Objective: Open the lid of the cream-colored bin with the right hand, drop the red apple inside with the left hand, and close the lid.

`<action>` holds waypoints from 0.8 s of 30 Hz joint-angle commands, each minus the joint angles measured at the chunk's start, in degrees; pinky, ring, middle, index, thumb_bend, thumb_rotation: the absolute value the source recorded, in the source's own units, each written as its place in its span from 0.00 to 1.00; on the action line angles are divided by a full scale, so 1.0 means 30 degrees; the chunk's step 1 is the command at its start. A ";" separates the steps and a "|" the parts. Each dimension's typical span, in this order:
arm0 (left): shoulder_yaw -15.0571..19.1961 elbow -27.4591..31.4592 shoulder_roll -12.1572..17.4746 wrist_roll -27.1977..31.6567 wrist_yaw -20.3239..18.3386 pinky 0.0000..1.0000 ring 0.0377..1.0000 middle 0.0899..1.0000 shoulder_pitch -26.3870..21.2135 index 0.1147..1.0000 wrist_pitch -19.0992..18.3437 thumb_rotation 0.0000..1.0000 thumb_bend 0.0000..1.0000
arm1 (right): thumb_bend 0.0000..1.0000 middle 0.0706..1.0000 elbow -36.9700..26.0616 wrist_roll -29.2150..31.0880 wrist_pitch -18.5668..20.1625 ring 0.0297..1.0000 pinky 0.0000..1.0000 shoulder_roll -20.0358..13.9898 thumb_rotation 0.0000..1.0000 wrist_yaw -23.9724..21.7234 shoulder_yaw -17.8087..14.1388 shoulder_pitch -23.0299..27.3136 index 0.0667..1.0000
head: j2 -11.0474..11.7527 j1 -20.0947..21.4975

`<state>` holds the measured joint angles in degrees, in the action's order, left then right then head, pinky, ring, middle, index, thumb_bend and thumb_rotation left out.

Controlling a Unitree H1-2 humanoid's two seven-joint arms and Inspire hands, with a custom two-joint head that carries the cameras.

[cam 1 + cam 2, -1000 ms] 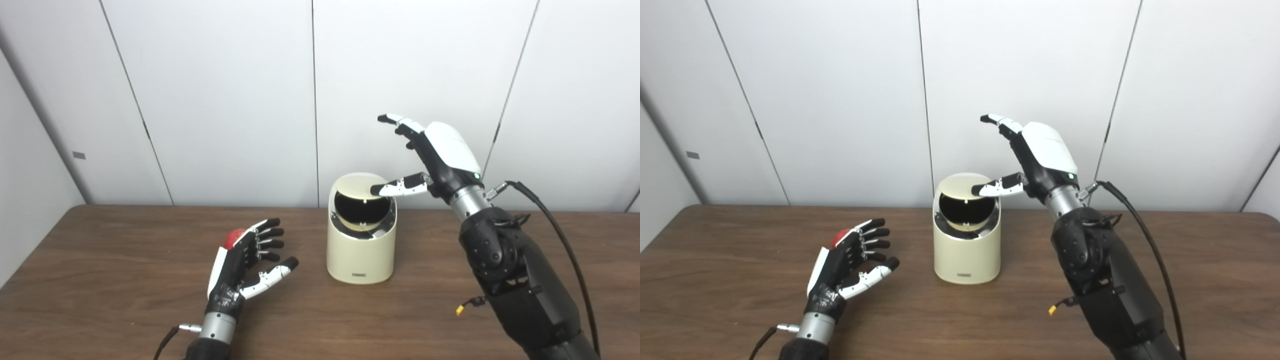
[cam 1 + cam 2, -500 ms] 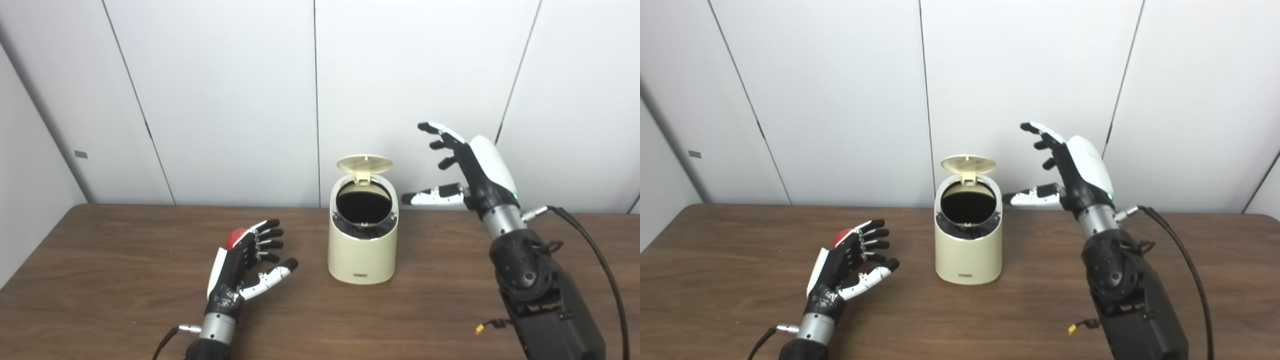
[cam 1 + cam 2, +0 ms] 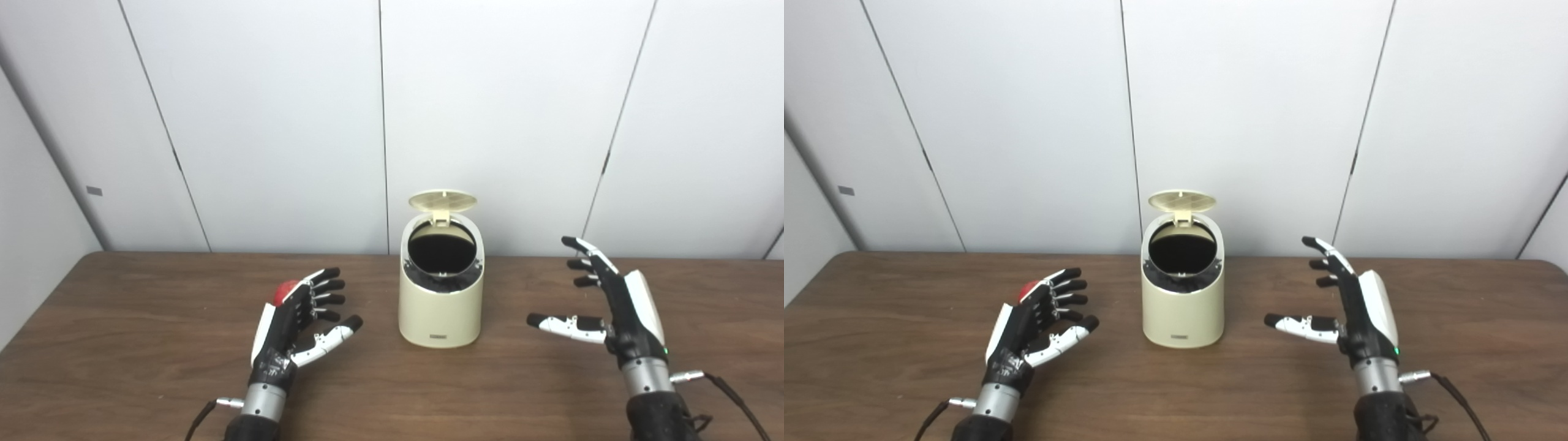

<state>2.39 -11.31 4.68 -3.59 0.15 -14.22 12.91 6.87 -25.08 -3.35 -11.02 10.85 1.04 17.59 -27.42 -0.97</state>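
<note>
Lying behind left robot hand [image 3: 294, 327]: red apple [image 3: 283, 293] | both robot hands spread, empty | bin [image 3: 440, 306] lid [image 3: 442, 200] up

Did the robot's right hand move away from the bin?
Yes. The right hand has come down and back from the cream bin's rim to hang low over the table, to the bin's right, toward the robot.

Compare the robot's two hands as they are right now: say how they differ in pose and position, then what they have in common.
The left hand sits left of the cream-colored bin, the right hand to its right. The left hand is right beside the red apple, which peeks out behind its fingers; nothing lies near the right hand. The left hand has its white back turned to the left; the right hand has its white back turned to the right. Both are open, fingers spread, holding nothing, clear of the bin, whose lid stands open.
</note>
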 commanded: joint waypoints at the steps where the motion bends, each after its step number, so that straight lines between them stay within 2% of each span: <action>1: 0.0072 0.0657 0.0264 0.0240 -0.0041 0.59 0.69 0.74 -0.0503 0.79 0.0712 0.22 0.77 | 0.77 0.83 -0.0065 0.0370 -0.1677 0.76 0.66 0.0042 0.25 0.0592 -0.0075 0.0520 0.83 | -0.0031 -0.0005; 5: 0.0014 0.0790 0.0455 -0.0217 0.0070 0.61 0.70 0.75 -0.0435 0.79 0.0853 0.21 0.75 | 0.77 0.83 0.0349 0.0516 -0.2291 0.75 0.64 0.0472 0.25 0.0981 -0.0032 0.0207 0.82 | 0.0039 -0.0042; 6: -0.0023 0.0882 0.0529 -0.0539 0.0178 0.60 0.69 0.74 -0.0412 0.78 0.0913 0.20 0.75 | 0.76 0.83 0.0266 0.0586 -0.2229 0.75 0.63 0.0590 0.21 0.0980 -0.0051 0.0139 0.82 | 0.0039 -0.0042; 13: 0.0257 0.1774 0.0617 -0.0858 0.0531 0.63 0.70 0.75 -0.0165 0.79 0.1174 0.16 0.73 | 0.74 0.85 0.0455 0.0987 -0.2346 0.76 0.65 0.0559 0.16 0.0993 -0.0266 -0.0173 0.83 | 0.0357 -0.1778; 17: 0.0770 0.2226 0.0901 -0.1956 0.1562 0.59 0.68 0.73 -0.0323 0.78 0.1890 0.10 0.71 | 0.73 0.84 0.0640 0.1103 -0.2642 0.76 0.66 0.0210 0.10 0.0964 -0.0366 -0.0291 0.83 | 0.0537 -0.2878; 20: 0.1272 0.2685 0.1208 -0.2817 0.2264 0.57 0.66 0.72 -0.0485 0.77 0.1445 0.11 0.74 | 0.74 0.85 0.0934 0.1259 -0.2851 0.77 0.66 0.0035 0.06 0.0926 -0.0451 -0.0259 0.83 | 0.0674 -0.3428; 24: 0.1919 0.2958 0.1668 -0.3684 0.3017 0.57 0.67 0.72 -0.0742 0.76 0.0939 0.09 0.74 | 0.74 0.85 0.0797 0.1415 -0.2624 0.76 0.66 -0.0074 0.06 0.0769 -0.0481 -0.0292 0.83 | 0.0699 -0.3773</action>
<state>7.58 -4.31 8.64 -13.72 7.62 -13.92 15.85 10.59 -21.37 -9.30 -10.90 13.01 -0.16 15.18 -25.31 -11.95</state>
